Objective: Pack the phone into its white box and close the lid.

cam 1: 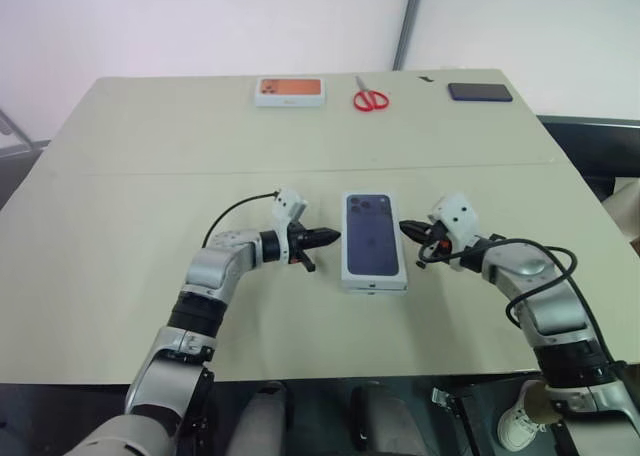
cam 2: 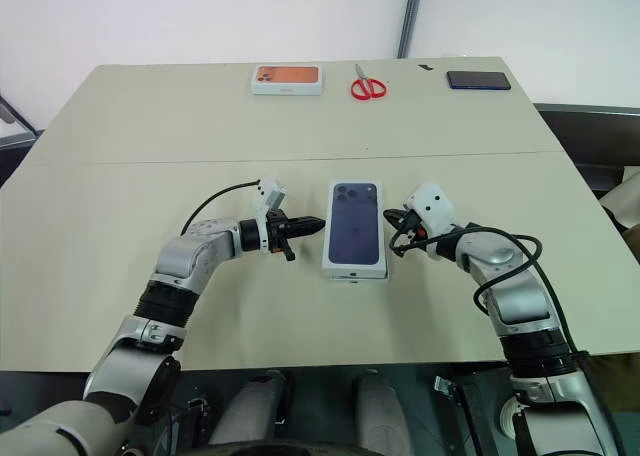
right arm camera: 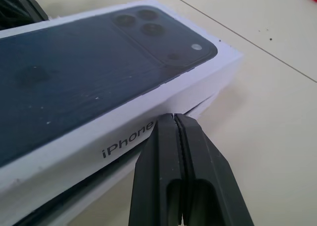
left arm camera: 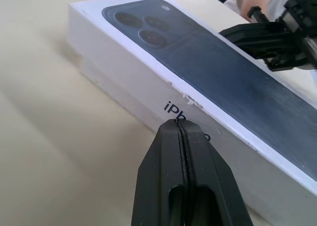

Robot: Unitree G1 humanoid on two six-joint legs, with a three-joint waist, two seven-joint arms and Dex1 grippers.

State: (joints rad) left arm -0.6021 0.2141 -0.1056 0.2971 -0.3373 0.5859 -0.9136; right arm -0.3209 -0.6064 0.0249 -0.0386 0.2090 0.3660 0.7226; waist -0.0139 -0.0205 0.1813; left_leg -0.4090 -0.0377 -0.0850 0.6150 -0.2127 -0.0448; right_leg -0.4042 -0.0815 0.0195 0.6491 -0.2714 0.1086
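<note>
Both grippers, left (cam 1: 333, 237) and right (cam 1: 405, 226), pressed together, flanked the lid (cam 1: 372, 234); we saw the white box (right arm camera: 74, 198) mostly hidden beneath; scissors (cam 1: 370, 98) lay well beyond.

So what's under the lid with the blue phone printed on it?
Under the lid a strip of the white box shows along its lower edge, resting on the table. The lid covers the box's inside, so whether the phone lies in there cannot be seen.

Lid (cam 1: 373, 235) w/ phone print sits on white box (right arm camera: 74, 201), slightly unseated.
</note>
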